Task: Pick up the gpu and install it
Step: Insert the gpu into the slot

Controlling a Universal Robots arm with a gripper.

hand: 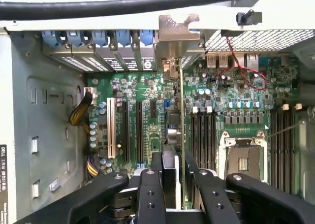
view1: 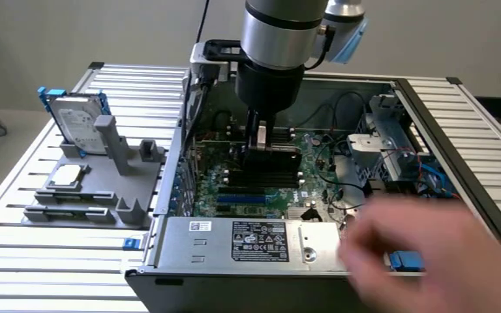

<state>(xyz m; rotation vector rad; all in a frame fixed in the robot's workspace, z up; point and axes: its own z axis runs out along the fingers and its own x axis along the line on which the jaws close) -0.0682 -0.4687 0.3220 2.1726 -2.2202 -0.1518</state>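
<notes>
The gpu [view1: 274,164] stands on edge inside the open computer case [view1: 172,163], its black face toward the exterior view's front, low over the green motherboard [view1: 250,195]. My gripper [view1: 259,145] comes straight down from above and is shut on the card's upper edge. In the wrist view the gpu [hand: 181,111] shows edge-on as a thin line between the expansion slots and the memory slots. Its silver bracket [hand: 178,34] sits at the case's rear slot openings, and my gripper [hand: 172,161] clamps the other end. I cannot tell whether the card is seated in a slot.
A person's blurred hand [view1: 433,251] hovers over the case's near corner on the exterior view's right. A grey fixture [view1: 85,195] on the exterior view's left holds a hard drive [view1: 81,127] and a processor chip [view1: 68,174]. The power supply [view1: 250,244] fills the case's front.
</notes>
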